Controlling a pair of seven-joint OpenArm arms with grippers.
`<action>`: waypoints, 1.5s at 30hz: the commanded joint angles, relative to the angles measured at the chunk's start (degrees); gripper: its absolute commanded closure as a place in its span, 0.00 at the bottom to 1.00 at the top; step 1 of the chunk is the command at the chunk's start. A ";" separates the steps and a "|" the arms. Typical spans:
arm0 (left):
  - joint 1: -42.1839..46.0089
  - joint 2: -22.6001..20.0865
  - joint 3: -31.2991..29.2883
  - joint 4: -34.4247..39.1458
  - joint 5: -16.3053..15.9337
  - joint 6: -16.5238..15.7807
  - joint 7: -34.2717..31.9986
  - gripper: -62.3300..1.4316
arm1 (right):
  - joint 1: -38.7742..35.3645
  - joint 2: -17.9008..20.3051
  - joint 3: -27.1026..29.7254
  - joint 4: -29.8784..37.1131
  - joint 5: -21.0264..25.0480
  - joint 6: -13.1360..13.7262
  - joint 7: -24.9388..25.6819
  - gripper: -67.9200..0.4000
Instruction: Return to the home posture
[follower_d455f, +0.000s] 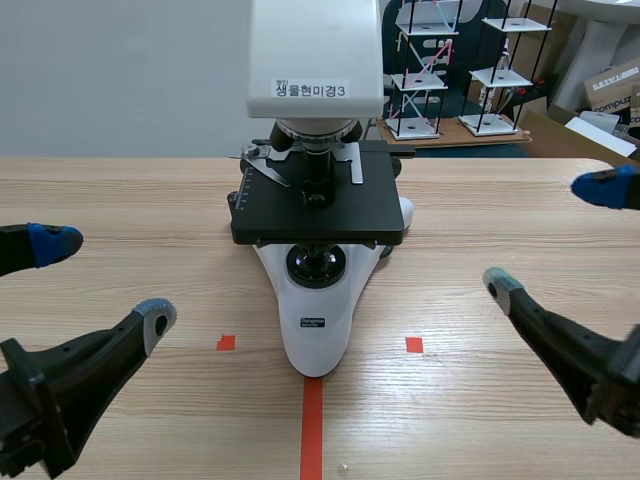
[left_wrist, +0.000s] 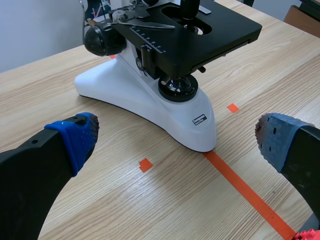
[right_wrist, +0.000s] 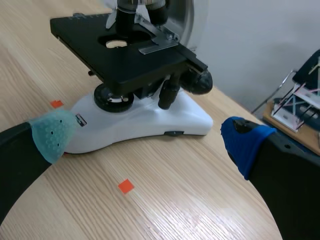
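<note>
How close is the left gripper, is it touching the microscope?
Apart. In the scene view, the open left gripper sits off to the side, with bare table between it and the microscope.

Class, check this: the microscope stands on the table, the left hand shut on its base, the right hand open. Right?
No. The scene view shows the left hand open, clear of the microscope base. The rest holds: microscope on the table, right hand open.

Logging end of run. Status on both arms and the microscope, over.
Left pincer open, empty. Right pincer open, empty. Microscope upright between them, neither pincer touching it. Nothing else near the arms.
</note>
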 joint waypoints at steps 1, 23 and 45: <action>-0.04 0.13 0.07 1.29 -0.39 -0.13 -0.79 0.00 | 0.09 -2.21 2.08 0.33 -0.24 0.07 4.15 0.05; -0.04 0.13 0.07 1.29 -0.42 -0.15 -0.79 0.00 | -1.03 -7.21 6.47 0.33 -3.19 4.72 9.25 0.05; -0.04 0.13 0.07 1.29 -0.42 0.94 -0.81 0.00 | -1.03 -7.37 6.47 0.33 -3.19 4.70 9.27 0.05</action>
